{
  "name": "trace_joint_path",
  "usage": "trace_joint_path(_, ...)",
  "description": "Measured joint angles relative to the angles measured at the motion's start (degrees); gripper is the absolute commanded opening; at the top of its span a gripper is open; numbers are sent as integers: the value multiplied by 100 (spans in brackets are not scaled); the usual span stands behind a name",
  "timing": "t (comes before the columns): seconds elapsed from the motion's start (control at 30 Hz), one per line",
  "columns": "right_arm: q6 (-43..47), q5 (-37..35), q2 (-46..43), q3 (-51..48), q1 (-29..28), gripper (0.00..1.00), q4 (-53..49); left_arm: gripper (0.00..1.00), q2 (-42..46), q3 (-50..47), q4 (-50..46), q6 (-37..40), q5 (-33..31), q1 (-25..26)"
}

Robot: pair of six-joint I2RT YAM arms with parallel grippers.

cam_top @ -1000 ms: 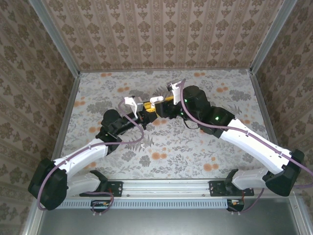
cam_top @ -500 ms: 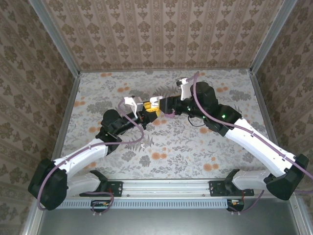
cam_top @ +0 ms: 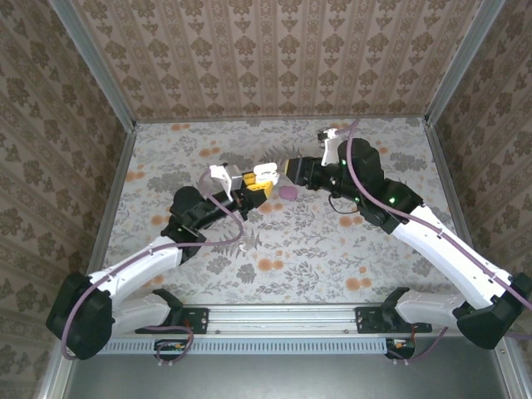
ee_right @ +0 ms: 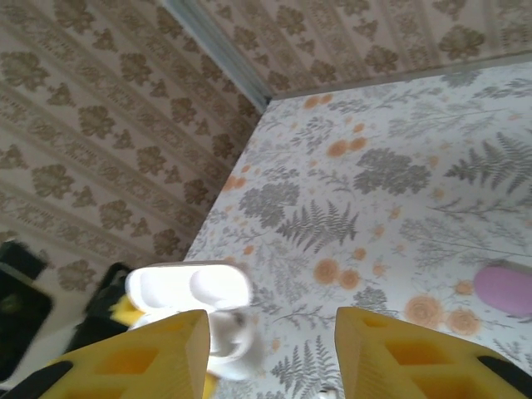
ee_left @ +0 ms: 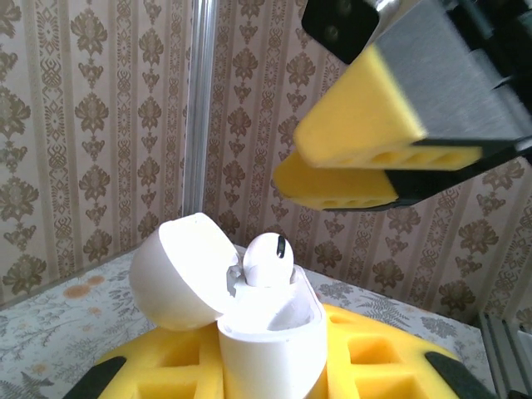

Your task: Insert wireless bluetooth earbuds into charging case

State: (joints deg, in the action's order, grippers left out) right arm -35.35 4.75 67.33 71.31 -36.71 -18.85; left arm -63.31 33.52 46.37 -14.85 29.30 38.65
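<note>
Floral-patterned table top inside wallpapered walls, with the white-and-black left arm and right arm both reaching to the middle. The left gripper, with yellow foam pads, is clamped on the base of a small glossy white plastic charging case, held up off the table. The right gripper is just beside the case on its right. Its yellow pads stand apart with nothing between them. The case is rounded, with its lid hinged open and tipped back. One earbud sits in the case body: white, glossy and egg-shaped, with a short dark slit near the top, its head poking above the rim. A second earbud can't be made out. A small flat pink-lilac oval lies on the table just below the right gripper, apart from the case; can't tell what it is. Only the left wrist view shows the earbud and the case base seated in the yellow foam, with the right gripper's pads overhead and not touching it. The right wrist view shows the lid's inside with two shallow hollows, off by the left pad rather than between the pads, and the pink oval at the far right. The top view gives the layout, but the earbud is too small to see there.
</note>
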Motion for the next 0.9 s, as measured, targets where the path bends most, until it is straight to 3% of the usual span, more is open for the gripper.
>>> trace_joint_path(0.2,-444,-61,72,-542,662,51,-238,3,664,-2,-452,417,-391,-2)
trace_joint_path(0.37,-555,479,1062,-577,791,51,-511,3,1517,0,-1215,929,-627,-42)
trace_joint_path(0.63,-46,861,3344,483,-15,54,-1578,3,2481,229,-2310,1473,-953,-109)
trace_joint_path(0.9,365,863,4577,1716,-831,54,-2153,4,3051,459,-2889,1735,-1185,-125)
